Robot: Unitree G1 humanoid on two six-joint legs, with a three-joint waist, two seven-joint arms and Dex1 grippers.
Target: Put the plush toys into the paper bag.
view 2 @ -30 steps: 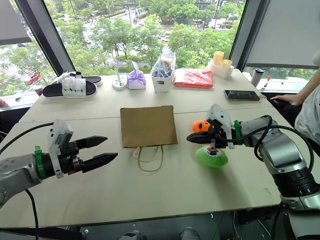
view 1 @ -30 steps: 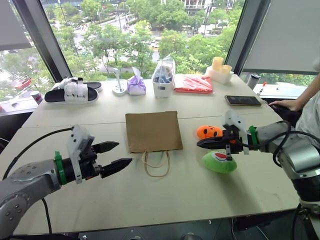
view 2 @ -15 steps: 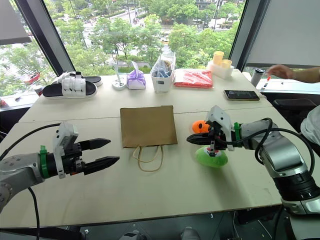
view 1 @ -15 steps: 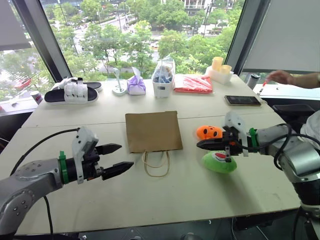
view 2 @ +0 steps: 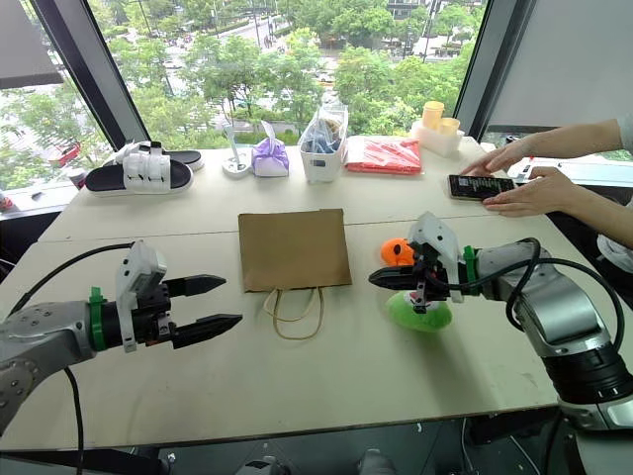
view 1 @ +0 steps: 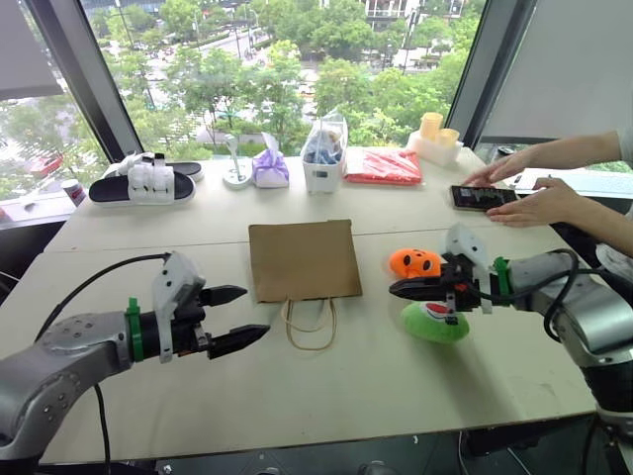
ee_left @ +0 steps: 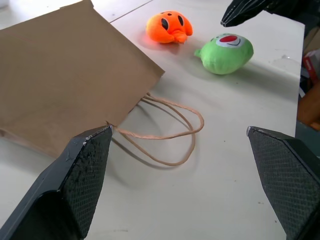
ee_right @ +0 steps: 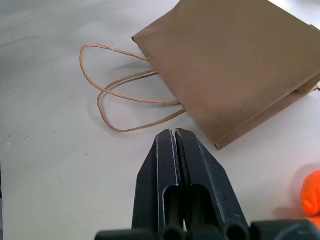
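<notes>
Person's hands (view 1: 524, 193) now reaching phone (view 1: 481, 197). Left gripper (view 1: 240, 315) hovering spread; right gripper (view 1: 404, 288) pressed together. Soft green plush toy (view 1: 435, 322) compressing easily; grasp mid-body.

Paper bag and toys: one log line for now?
paper bag: flat, empty | orange toy, green toy: on table | left claw: open | right claw: shut, empty

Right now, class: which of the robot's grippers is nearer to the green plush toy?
Right. The right gripper hangs shut just above the green plush toy; the left gripper is open, far across the table beyond the paper bag.
</notes>
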